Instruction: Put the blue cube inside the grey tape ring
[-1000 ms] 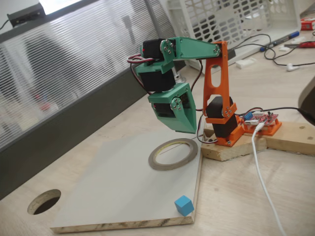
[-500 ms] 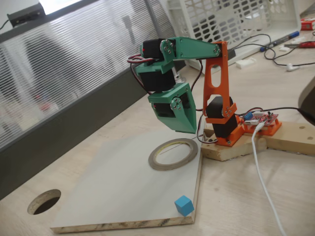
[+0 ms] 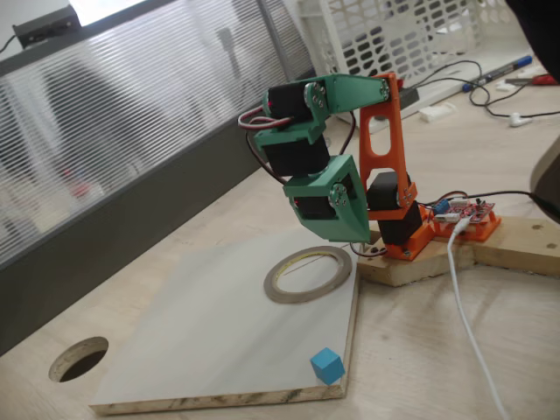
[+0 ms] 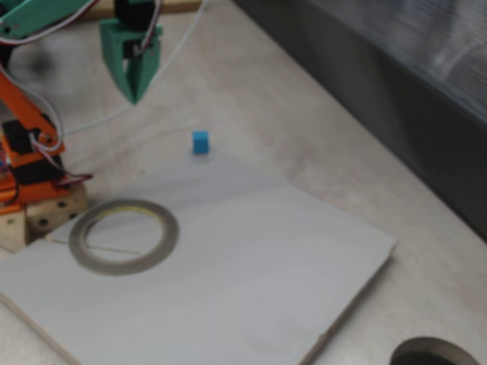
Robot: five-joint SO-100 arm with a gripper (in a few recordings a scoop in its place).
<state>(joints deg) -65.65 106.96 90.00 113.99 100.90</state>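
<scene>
Bare grey board (image 3: pixel 201 324) lies open between the grey tape ring (image 3: pixel 308 275) and the blue cube (image 3: pixel 326 365) at the board's lower right corner. The hand (image 3: pixel 346 229) hangs above the ring's upper right, nothing beneath it. A round hole (image 3: pixel 79 358) in the bench (image 3: pixel 411 350) sits lower left, off the board.

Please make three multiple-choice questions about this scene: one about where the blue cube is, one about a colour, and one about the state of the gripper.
1. Where is the blue cube?
A. inside the grey tape ring
B. at a corner of the pale board, outside the ring
C. between the gripper's fingers

2. What colour is the gripper?
A. green
B. orange
C. grey

3. What is the gripper's state?
A. shut on the cube
B. wide open
C. shut, holding nothing

Answers: 1 B, the cube sits near the board's corner, apart from the ring. 2 A, the jaws are green. 3 C, the jaws meet at a point in the air.
</scene>
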